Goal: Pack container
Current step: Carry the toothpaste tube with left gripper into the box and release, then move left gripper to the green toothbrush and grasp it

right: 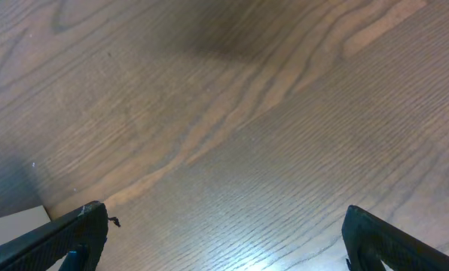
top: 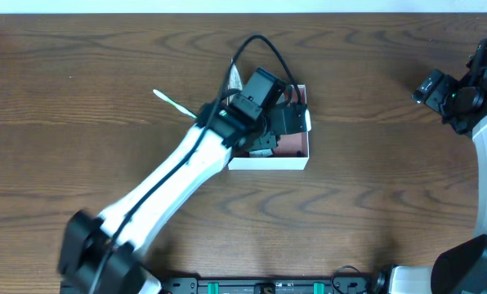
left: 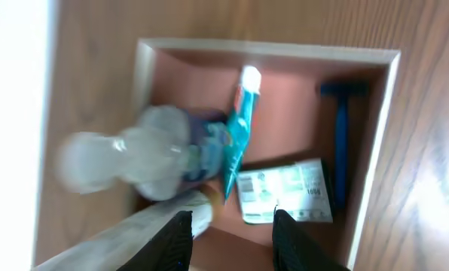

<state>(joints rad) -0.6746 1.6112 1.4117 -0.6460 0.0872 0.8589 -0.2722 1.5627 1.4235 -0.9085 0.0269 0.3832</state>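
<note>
The container (top: 268, 162) is a shallow white-walled box with a reddish-brown floor near the table's middle. In the left wrist view the container (left: 270, 49) holds a clear bottle (left: 145, 150), a teal tube (left: 238, 128), a blue razor (left: 340, 143) and a white printed sachet (left: 285, 192). My left gripper (left: 232, 237) hangs open and empty well above the container's middle; in the overhead view the left gripper (top: 286, 120) covers most of the box. My right gripper (top: 430, 86) is at the far right edge, open and empty over bare wood (right: 224, 241).
A thin white and green stick-like item (top: 170, 102) lies on the table just left of the container. The left arm (top: 170, 184) stretches diagonally from the front left. A pale surface (right: 13, 222) shows at the right wrist view's lower left.
</note>
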